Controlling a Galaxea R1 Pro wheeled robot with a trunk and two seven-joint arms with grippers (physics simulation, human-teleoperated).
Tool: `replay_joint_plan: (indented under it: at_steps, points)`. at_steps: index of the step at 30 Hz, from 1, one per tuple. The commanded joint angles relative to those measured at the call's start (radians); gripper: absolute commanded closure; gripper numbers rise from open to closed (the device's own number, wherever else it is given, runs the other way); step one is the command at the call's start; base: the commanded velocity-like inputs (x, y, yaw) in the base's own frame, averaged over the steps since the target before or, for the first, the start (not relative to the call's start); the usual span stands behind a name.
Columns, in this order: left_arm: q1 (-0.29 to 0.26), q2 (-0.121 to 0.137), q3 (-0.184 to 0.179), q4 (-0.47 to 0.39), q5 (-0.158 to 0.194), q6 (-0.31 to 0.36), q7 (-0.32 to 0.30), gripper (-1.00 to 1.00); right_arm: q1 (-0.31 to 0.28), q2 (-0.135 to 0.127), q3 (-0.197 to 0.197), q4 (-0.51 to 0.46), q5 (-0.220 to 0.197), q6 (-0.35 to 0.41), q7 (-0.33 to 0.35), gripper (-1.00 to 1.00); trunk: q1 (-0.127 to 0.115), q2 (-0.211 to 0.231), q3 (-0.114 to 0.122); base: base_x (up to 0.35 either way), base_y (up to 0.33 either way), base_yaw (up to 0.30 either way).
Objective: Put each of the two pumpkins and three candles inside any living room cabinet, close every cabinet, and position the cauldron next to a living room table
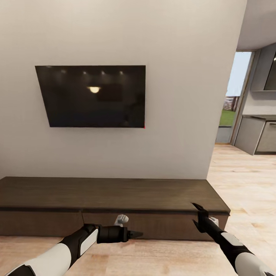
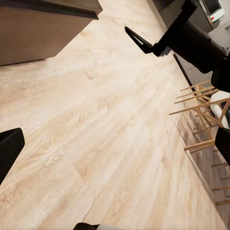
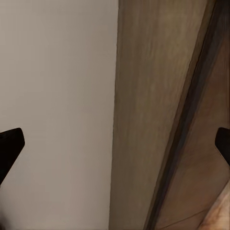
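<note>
Facing the closed cabinet [image 1: 115, 195] under the TV [image 1: 92, 96], both arms hung low before its front. Left gripper [image 1: 134, 233] and right gripper [image 1: 199, 214] were spread wide, empty. Likely opening a drawer came next; no pumpkins or candles visible.

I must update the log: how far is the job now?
The cabinet looks closed, its fronts flush and its top bare. Nothing is in hand: the left gripper and right gripper carry nothing before it. Whether anything is stored inside cannot be told. Pumpkins, candles and cauldron still need checking.
</note>
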Motion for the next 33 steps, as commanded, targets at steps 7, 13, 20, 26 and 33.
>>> replay_joint_plan:
  at_steps: [7,13,20,26,33]
  points:
    - [-0.001,0.001,-0.005,-0.001,0.01,0.009,0.0,-1.0,0.006,-0.009,-0.005,0.0,-0.017,0.006,0.002,-1.0,0.011,-0.022,-0.01,0.006,0.0,0.0]
    - [-0.001,0.0,-0.005,-0.001,0.01,0.009,0.0,-1.0,0.007,-0.011,-0.005,0.0,-0.019,0.004,0.009,-1.0,0.034,-0.064,-0.029,0.0,0.0,0.0]
    - [-0.001,0.001,-0.005,-0.001,0.01,0.009,0.0,-1.0,0.007,-0.033,-0.003,0.001,-0.017,0.008,0.067,-1.0,0.061,-0.113,-0.051,0.0,0.0,0.0]
    - [-0.001,0.001,-0.005,-0.001,0.009,0.009,-0.001,-1.0,0.008,-0.056,-0.001,0.026,-0.006,0.049,0.233,-1.0,0.084,-0.155,-0.07,0.0,0.0,0.0]
    - [-0.001,0.001,-0.006,-0.001,0.009,0.009,-0.001,-1.0,0.008,-0.079,0.002,0.055,-0.005,0.071,0.32,-1.0,0.111,-0.204,-0.092,0.0,0.0,0.0]
